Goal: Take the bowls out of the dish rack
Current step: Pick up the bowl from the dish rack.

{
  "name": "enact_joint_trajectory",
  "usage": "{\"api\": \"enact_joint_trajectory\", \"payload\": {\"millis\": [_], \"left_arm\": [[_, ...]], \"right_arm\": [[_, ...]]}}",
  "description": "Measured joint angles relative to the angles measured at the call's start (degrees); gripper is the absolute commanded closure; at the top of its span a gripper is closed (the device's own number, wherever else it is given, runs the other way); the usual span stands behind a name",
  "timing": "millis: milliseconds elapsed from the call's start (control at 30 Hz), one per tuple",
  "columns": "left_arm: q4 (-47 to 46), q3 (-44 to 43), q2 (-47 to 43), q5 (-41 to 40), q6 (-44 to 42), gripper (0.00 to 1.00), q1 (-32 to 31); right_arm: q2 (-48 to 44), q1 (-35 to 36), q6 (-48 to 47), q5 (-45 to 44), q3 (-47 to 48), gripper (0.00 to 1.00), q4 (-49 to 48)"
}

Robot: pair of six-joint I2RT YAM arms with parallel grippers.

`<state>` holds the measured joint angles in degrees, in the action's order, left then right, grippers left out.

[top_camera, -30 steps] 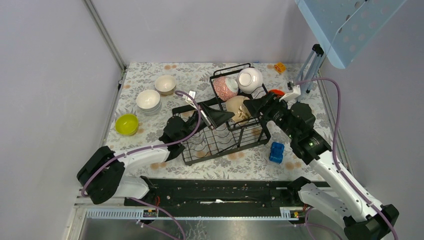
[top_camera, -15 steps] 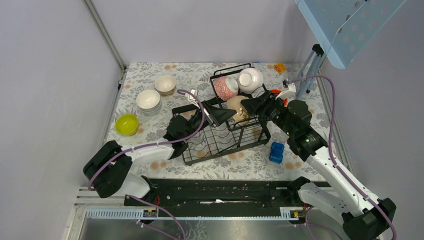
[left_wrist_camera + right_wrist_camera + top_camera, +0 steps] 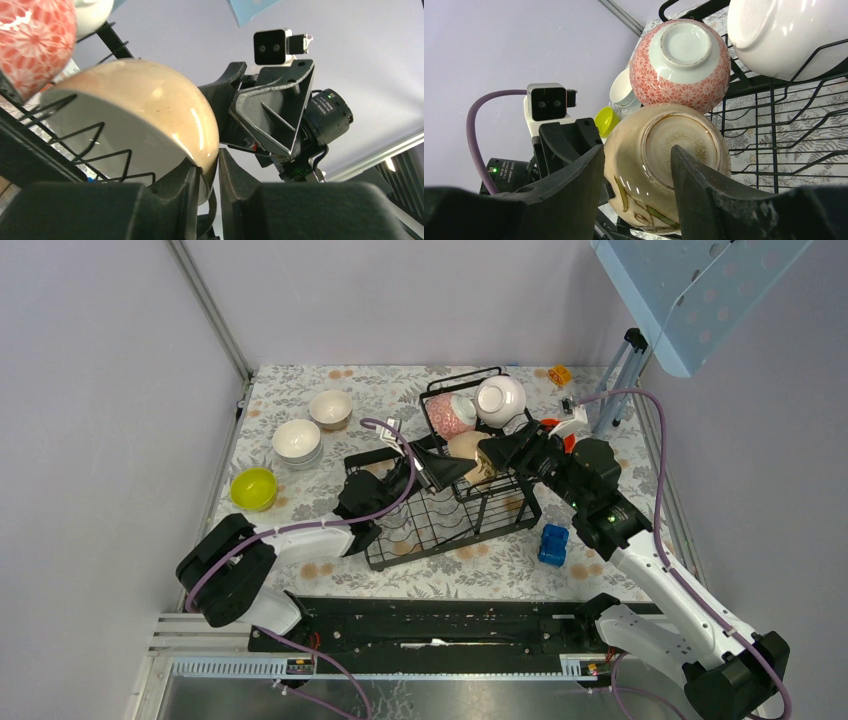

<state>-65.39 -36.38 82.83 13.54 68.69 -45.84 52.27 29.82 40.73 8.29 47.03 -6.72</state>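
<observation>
My left end effector (image 3: 207,167) is narrowed onto the rim of the beige bowl (image 3: 135,105), with one finger inside the mouth and one on the glazed outer wall. My right end effector (image 3: 636,150) is about half open, its fingers straddling the same bowl's foot from the opposite side. I cannot tell whether its pads touch the glaze. The bowl lies on its side in the dish rack (image 3: 455,543), which stands a little right of the middle of the desk. I cannot tell which tier carries the bowl.

The pink-patterned bowl (image 3: 679,65) rests against the beige bowl's upper side, with the white bowl (image 3: 784,35) just beside it toward the far edge. If I draw the beige bowl out, the pink one may lose its prop. It could then roll within the basket, knock the white bowl, or drop onto the wires below.

My grip is also a concern. A pinch on a thin, slick rim gives little hold against twisting, so the bowl may swing or slip as its weight comes off the rack. Wires cross its mouth on my left wrist's side, and dragging it sideways could snag the rim. If my right end effector closes while the left pulls, the two would strain against each other, and they are near enough to collide.

Three bowls stand unloaded toward the left edge: yellow-green (image 3: 253,488), white (image 3: 297,441) and cream (image 3: 330,408).
</observation>
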Motion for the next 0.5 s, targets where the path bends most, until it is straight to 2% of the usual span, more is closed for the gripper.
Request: {"api": "enact_joint_trajectory", "payload": {"millis": [233,367,500], "left_arm": [[-2.01,-0.09,0.59,0.90,0.24,0.99,-0.42],[-2.34,-0.35,0.98,1.20,0.28,1.00,-0.42],[-2.80,-0.57,1.40,1.27,0.39,1.00,-0.46]], "right_arm": [[-0.04,0.00,0.61,0.46,-0.04,0.42,-0.04],[-0.26,0.00,0.63,0.39,-0.04,0.39,0.13],[-0.98,0.00,0.50,0.44,-0.02,0.28,0.57]]}}
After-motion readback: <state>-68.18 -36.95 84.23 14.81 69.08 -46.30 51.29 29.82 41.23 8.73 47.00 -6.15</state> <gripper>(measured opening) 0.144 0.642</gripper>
